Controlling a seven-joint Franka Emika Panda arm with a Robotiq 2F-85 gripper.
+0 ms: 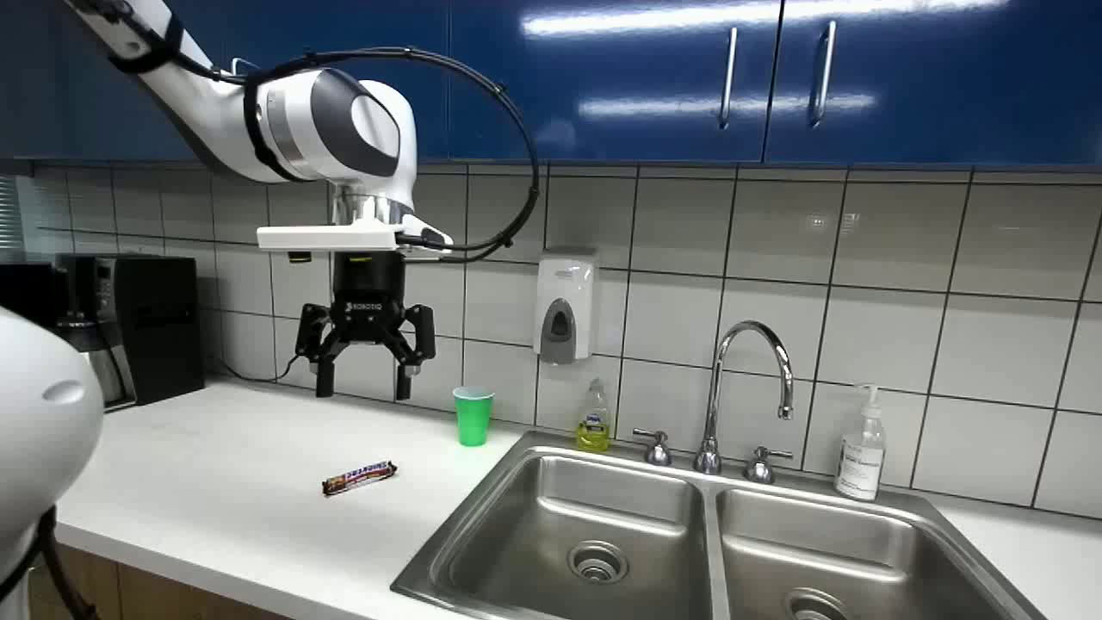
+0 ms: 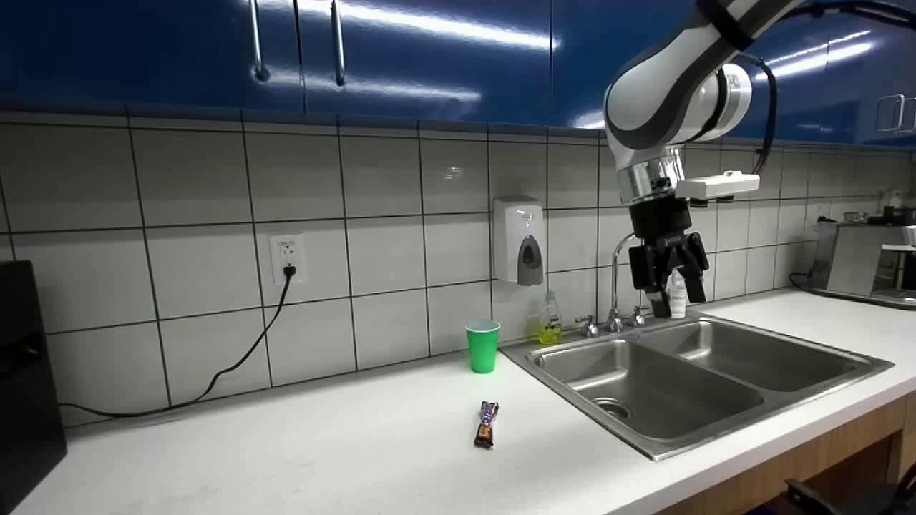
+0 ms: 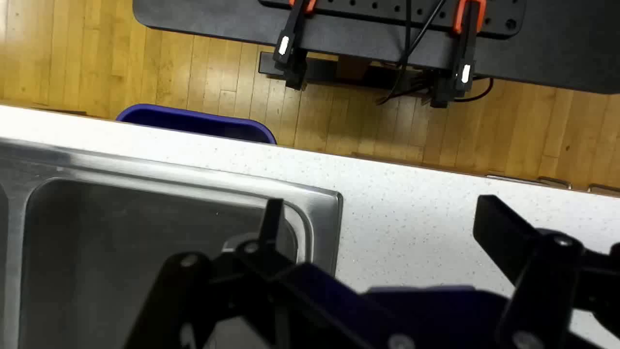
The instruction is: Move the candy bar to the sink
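In an exterior view, the bar [image 1: 359, 478] was just lying on the surface [image 1: 224, 474] on the left, my end effector [image 1: 363, 384] hung in midair, spread wide, then came the cup [image 1: 473, 419], upright, near the sink [image 1: 715, 551], which pretty much took up the lower right.

The candy bar [image 1: 360, 478] lies on the surface [image 1: 215, 465] between front and back edges, left of the sink [image 1: 714, 542]. The cup [image 1: 473, 418] stands behind, near the back edge.
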